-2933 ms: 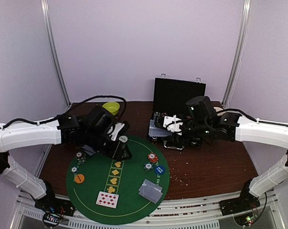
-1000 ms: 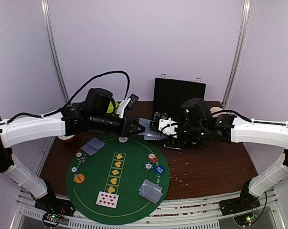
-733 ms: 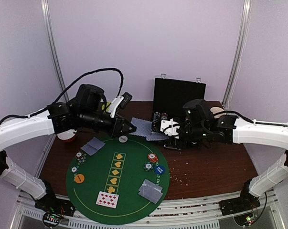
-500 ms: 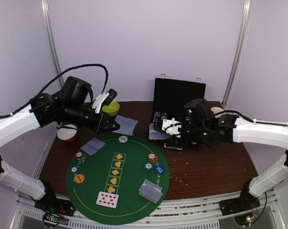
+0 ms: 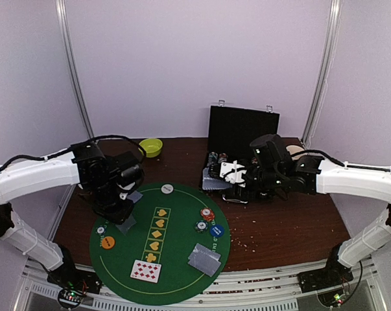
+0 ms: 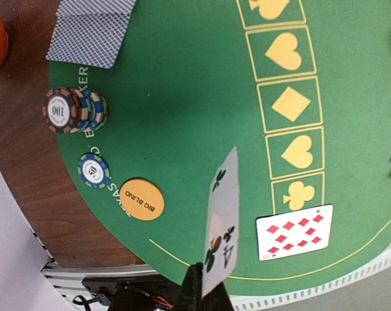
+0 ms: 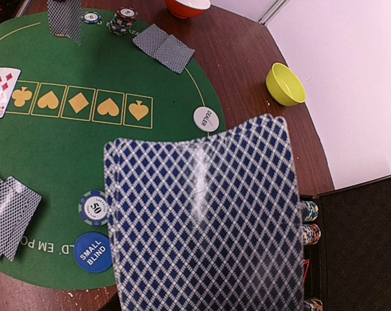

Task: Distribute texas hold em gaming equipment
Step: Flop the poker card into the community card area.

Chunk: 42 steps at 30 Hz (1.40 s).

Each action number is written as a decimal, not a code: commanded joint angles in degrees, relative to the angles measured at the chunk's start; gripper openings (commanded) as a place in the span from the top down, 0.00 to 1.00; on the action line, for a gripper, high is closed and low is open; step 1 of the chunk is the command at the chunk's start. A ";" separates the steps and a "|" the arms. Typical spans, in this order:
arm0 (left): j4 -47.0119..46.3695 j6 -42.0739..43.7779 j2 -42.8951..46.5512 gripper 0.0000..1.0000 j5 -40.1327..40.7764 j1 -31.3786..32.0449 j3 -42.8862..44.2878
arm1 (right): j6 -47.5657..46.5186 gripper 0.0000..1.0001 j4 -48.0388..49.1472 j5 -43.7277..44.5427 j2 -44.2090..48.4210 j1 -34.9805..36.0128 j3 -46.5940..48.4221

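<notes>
Cards are what is being dealt here. One card [image 6: 222, 223] is pinched by a short edge in the closed left claw [image 6: 205, 288] and held on edge above the upper left of the mat [image 6: 182, 97], clear of the felt. This edge grip is judged to let the card be laid flat without the fingers fouling the mat. Club pips are shown on its face, apparently the four, though the centre is blurred.

The deck [image 7: 201, 220] is gripped in the right claw [image 5: 229, 175] at centre right of the top view, just in front of the open black case [image 5: 244, 129]. It is kept off the mat, probably as a supply from which single cards can be drawn. Its backs carry a blue diamond lattice. The cards are slightly fanned and bowed.

Some equipment is already laid out. A ten of diamonds [image 6: 294, 231] lies face up just beyond the club box of the suit row. A face-down pair [image 6: 91, 29] sits at the mat's edge at upper left of the left wrist view. A second pair [image 5: 204, 259] lies at the mat's lower right in the top view. Stacked chips [image 6: 75, 110] and an orange button [image 6: 140, 199] mark the left seat. A blue button [image 7: 91, 251] and a white button [image 7: 206, 118] are set elsewhere on the felt. The brown table [image 5: 286, 227] is speckled with pale crumbs.
</notes>
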<state>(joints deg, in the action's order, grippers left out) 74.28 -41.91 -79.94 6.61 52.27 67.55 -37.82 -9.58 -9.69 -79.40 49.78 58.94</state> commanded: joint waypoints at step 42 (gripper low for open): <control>-21.82 7.95 -15.96 0.50 -16.46 5.66 0.01 | -0.32 0.52 -0.75 -1.07 0.51 -0.13 0.70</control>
<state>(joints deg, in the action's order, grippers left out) 54.26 -36.03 -101.78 -9.63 63.55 68.90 -38.24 -10.26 -9.72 -79.40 49.76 58.94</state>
